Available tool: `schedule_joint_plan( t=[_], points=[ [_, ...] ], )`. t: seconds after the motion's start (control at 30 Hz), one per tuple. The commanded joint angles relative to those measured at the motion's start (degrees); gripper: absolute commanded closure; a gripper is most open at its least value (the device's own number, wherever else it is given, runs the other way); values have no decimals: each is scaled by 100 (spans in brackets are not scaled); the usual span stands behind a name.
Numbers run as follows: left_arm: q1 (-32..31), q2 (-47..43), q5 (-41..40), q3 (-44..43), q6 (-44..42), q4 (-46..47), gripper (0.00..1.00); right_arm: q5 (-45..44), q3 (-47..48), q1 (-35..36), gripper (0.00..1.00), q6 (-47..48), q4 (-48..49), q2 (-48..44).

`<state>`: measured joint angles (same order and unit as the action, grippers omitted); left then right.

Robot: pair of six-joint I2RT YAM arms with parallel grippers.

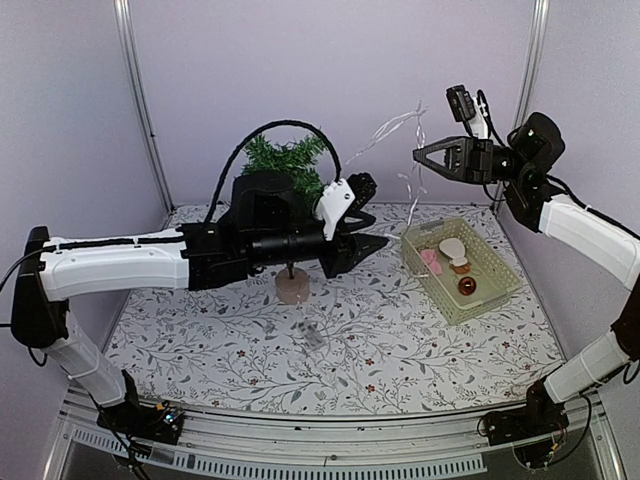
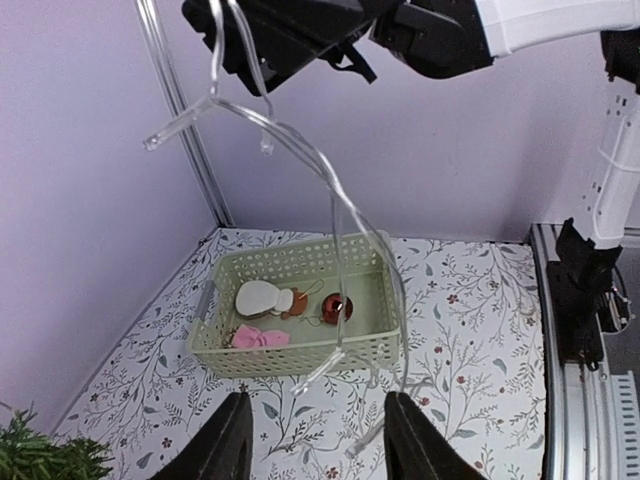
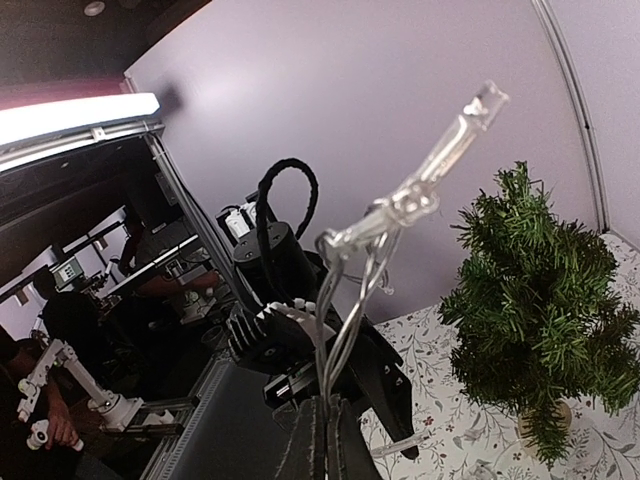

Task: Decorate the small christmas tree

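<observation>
The small christmas tree (image 1: pixel 285 158) is stood on its round base toward the back of the desk (image 1: pixel 400 350), partly hidden behind the left arm, with no decoration seen on it. Just beside it, the left fingers (image 2: pixel 232 445) are held apart and empty. A clear light string (image 1: pixel 398 128) is pinched high in the closed right fingers (image 3: pixel 308 455), above a basket (image 1: pixel 488 300) of ornaments. Draping appears in hand. Next, the string must be carried across and lowered over the branches.

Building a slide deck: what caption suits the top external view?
Right gripper holds a clear light string aloft near the basket; left gripper hovers open by the small christmas tree.
</observation>
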<state>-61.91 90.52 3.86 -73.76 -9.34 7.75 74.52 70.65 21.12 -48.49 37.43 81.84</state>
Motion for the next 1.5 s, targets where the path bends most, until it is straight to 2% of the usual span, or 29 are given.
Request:
schedule_joint_plan(
  t=[0.0, 0.33, 0.47, 0.67, 0.77, 0.83, 0.97, 1.03, 1.13, 1.37, 1.47],
  points=[
    [65, 248, 431, -239, -131, -74, 52, 173, 282, 109, 100, -80, 151, 122],
    [65, 583, 616, -530, -105, 15, 53, 177, 382, 201, 100, -114, 170, 206],
    [73, 645, 668, -571, -57, 31, 60, 177, 397, 209, 100, -126, 179, 227],
    [91, 260, 387, -165, -16, 131, 48, -65, 381, 205, 100, -126, 80, 274],
    [91, 10, 232, 117, 11, 132, 40, -282, 361, 205, 100, -113, -15, 309],
    [89, -162, 114, 309, 56, 158, 38, -523, 361, 199, 100, -9, -165, 306],
    [84, -458, -67, 598, 155, 239, 45, -884, 402, 204, 100, 243, -453, 265],
    [83, -495, -2, 645, 188, 244, 52, -954, 398, 201, 100, 315, -511, 262],
    [78, -376, 223, 571, 220, 242, 56, -929, 397, 204, 100, 349, -517, 279],
    [87, 169, 245, 144, 210, 333, 54, -757, 396, 206, 100, 360, -517, 245],
    [91, 220, 186, 124, 170, 420, 47, -697, 396, 205, 100, 350, -515, 227]
  ],
)
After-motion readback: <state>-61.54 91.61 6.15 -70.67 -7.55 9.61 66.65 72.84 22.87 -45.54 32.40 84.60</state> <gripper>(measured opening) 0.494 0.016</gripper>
